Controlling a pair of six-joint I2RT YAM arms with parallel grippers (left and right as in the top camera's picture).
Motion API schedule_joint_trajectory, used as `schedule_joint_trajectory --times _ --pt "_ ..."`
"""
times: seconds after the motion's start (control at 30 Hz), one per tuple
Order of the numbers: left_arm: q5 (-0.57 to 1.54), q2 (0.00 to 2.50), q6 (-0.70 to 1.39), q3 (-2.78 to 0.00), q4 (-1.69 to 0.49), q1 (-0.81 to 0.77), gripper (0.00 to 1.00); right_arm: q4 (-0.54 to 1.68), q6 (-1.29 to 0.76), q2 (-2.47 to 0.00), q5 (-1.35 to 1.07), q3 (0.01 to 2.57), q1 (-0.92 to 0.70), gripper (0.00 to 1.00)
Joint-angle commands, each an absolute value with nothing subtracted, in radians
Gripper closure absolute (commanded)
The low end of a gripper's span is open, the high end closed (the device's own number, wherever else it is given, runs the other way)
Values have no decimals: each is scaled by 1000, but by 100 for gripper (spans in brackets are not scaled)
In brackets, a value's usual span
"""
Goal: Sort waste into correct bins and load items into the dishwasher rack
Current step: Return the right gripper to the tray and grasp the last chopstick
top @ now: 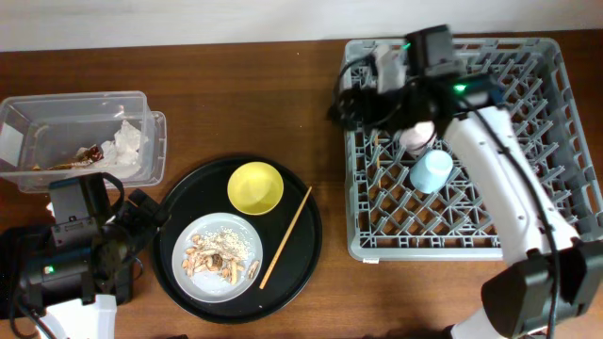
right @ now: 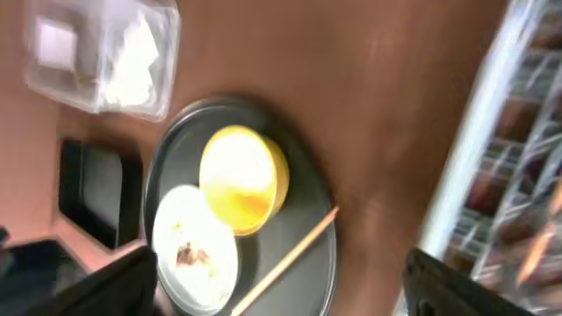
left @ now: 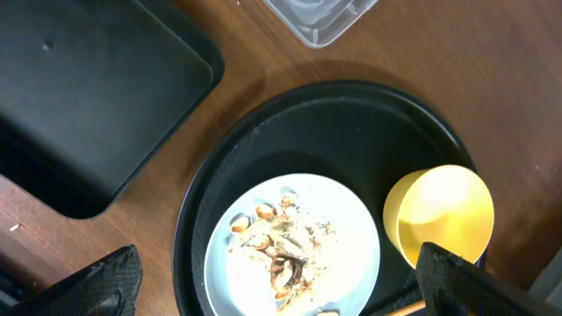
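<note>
right hand (right: 285,283) wide, empty – pink cup (top: 415,139), light blue cup (top: 431,172) sit in dishwasher rack (top: 528,56) | left hand (left: 290,285) wide, aimed at plate (left: 351,211) – likely for scraps (left: 279,254)

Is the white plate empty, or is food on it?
Not empty: the plate holds beige scraps heaped near its middle, clear overhead and from the left wrist.
</note>
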State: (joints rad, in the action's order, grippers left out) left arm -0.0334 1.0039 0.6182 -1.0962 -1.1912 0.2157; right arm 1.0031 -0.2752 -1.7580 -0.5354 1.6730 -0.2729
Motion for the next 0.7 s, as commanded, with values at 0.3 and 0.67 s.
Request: schedule_joint_trajectory --times 0.3,0.67 --pt "-30 1002 617 -1102 -1191 221 1 868 -875 -1792 -96 1352 -662 48" --pt "-30 1002 617 -1102 -1191 221 1 693 -1135 -1883 -100 1232 -707 57"
